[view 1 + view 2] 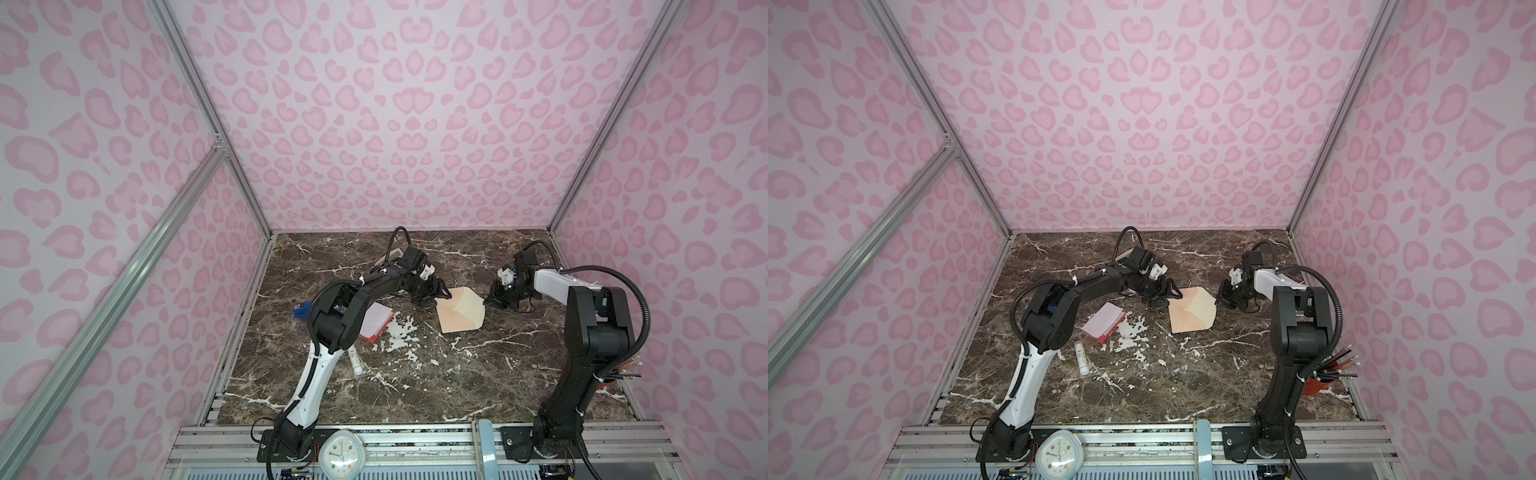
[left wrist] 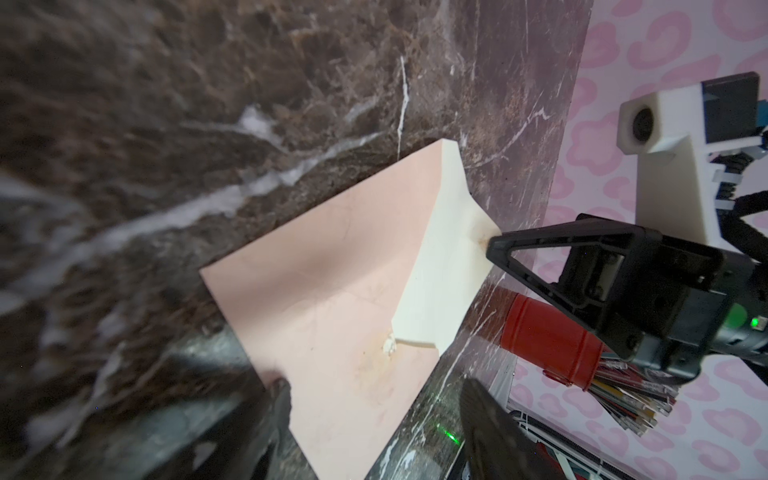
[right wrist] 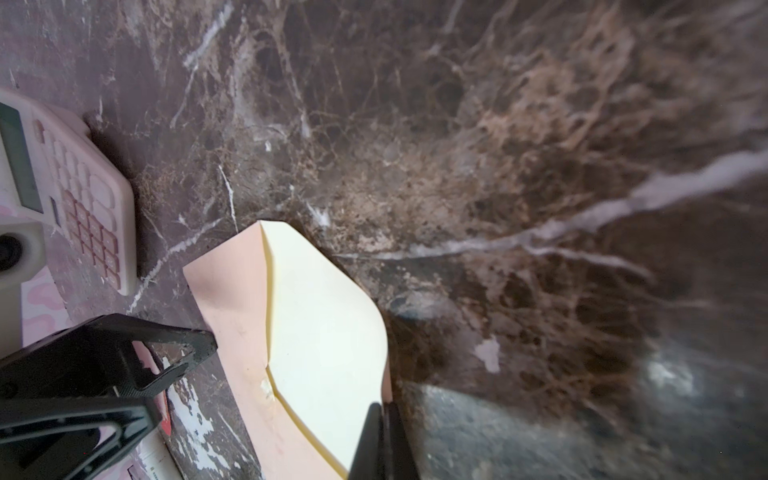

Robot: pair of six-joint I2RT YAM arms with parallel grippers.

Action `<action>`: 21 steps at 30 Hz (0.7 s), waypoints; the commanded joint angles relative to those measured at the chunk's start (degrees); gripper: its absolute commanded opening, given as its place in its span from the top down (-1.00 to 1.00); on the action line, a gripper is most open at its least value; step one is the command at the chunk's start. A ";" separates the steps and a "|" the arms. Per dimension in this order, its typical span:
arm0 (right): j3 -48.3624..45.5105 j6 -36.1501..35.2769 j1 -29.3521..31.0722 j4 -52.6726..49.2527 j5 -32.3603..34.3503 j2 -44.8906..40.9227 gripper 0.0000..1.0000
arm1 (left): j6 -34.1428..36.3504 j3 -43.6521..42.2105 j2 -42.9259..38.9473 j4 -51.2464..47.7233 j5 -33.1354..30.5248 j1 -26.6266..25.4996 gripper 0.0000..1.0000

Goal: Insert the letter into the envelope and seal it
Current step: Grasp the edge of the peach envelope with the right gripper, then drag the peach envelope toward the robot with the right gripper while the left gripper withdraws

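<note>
The peach envelope [image 1: 455, 318] [image 1: 1187, 318] lies flat near the table's middle, its cream flap [image 2: 440, 266] [image 3: 328, 332] folded over toward the right. My right gripper [image 3: 380, 409] [image 1: 486, 301] is shut on the flap's pointed tip. My left gripper [image 2: 382, 428] [image 1: 440, 297] is open at the envelope's far left corner. That corner lies between its fingers, and one finger [image 2: 280, 411] touches the envelope's edge. The letter [image 1: 376, 322] [image 1: 1104, 319], pale with red edging, rests on the table left of the envelope, partly under my left arm.
A white glue stick [image 1: 356, 362] lies in front of the letter. A pink-keyed calculator [image 3: 75, 187] sits behind my left arm. A blue item [image 1: 301, 309] is at the left. A red pencil cup [image 1: 1320, 382] stands front right, and a clock [image 1: 343, 455] sits on the front rail.
</note>
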 commanded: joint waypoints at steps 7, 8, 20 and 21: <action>0.76 -1.97 0.87 -5.04 4.11 -1.88 0.95 | 2.29 -0.45 -3.34 -6.44 -4.44 0.38 -0.38; 0.85 -2.10 1.06 -5.51 4.22 -2.48 0.95 | 2.38 -0.75 -4.27 -6.27 -4.32 0.38 -0.41; -3.78 1.18 6.91 -5.31 3.03 -10.31 0.95 | 3.96 -10.53 -18.97 -6.14 -5.57 0.86 -0.55; -4.68 2.36 7.61 -4.37 2.57 -11.06 0.95 | 4.08 -11.49 -20.54 -6.31 -5.98 0.97 -0.55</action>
